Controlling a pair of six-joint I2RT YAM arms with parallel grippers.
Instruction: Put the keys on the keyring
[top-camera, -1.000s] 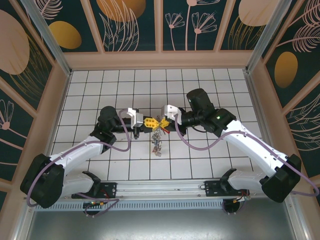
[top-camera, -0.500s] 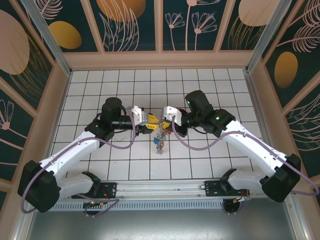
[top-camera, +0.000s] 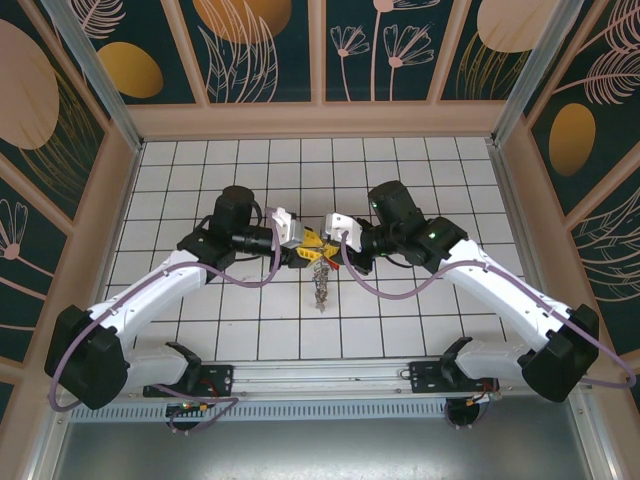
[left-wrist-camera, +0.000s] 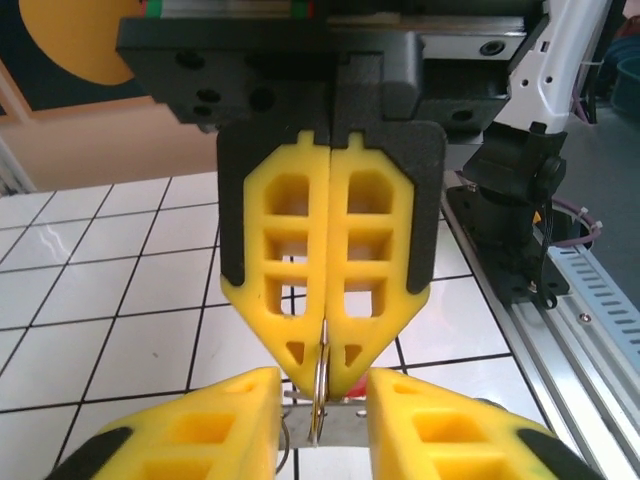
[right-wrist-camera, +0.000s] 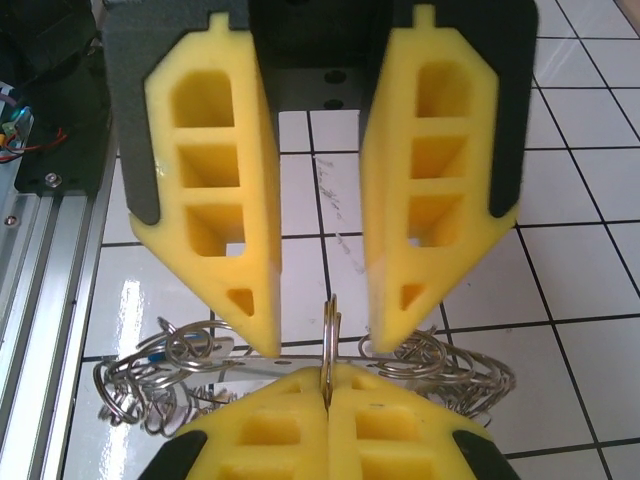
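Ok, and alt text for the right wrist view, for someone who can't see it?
The right arm's yellow fingers, shut at the bottom edge, pinch a thin keyring seen edge-on. The left arm's fingers enter from the top, open, one on each side of the ring, with tangled silvery wire loops behind over white floor tiles.

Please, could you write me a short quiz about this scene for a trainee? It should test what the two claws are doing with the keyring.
1. True or false: the right claw is shut on the keyring.
2. Choose one. The left claw is: A) shut on a key; B) open, straddling the keyring; C) resting flat on the tiles.
3. Fill in: the fingers of both claws are ____ in colour.

Key: 1 true; 2 B; 3 yellow.
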